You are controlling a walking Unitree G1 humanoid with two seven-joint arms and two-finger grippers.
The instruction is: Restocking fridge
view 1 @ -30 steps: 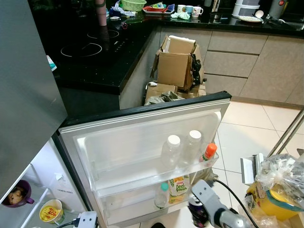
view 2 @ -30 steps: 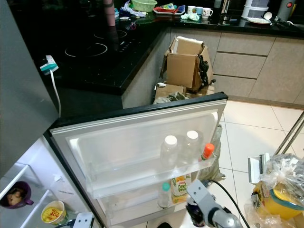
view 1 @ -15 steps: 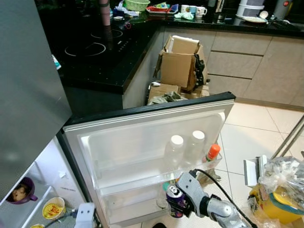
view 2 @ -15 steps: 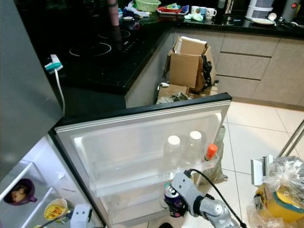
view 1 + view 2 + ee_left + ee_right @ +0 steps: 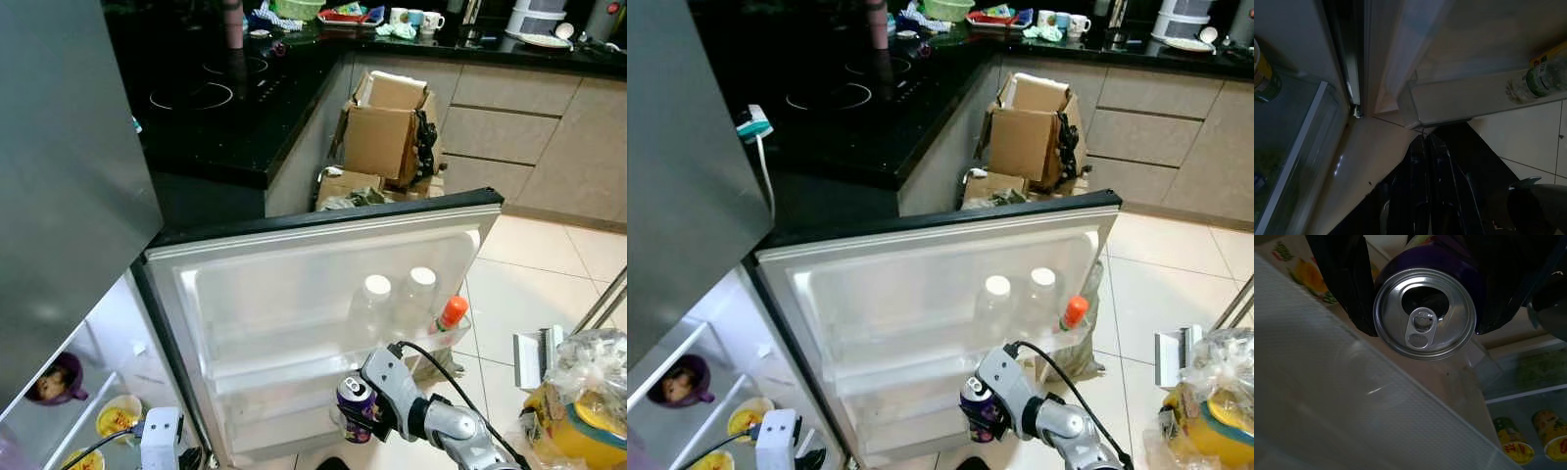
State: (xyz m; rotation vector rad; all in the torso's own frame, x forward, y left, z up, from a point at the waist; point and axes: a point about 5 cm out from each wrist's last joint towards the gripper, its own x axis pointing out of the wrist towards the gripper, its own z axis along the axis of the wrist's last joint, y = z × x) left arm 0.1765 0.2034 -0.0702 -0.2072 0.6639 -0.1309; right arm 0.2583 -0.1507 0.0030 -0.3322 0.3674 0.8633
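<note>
One can, clamped in the right hand, hangs at six o'clock below the bottles, facing the door. Stocking step; next, ease it onto the lower door shelf. Left hand pinched closed, idle.

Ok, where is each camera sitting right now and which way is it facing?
Left eye view: on the head, looking down at the open fridge door; right gripper holds the purple can.
Right eye view: the same scene; left wrist housing at the bottom.
Left wrist view: low by the hinge, along the left gripper, at the lower door shelf.
Right wrist view: onto the can's top.
Shared: the can, in the eye views and the right wrist view.
</note>
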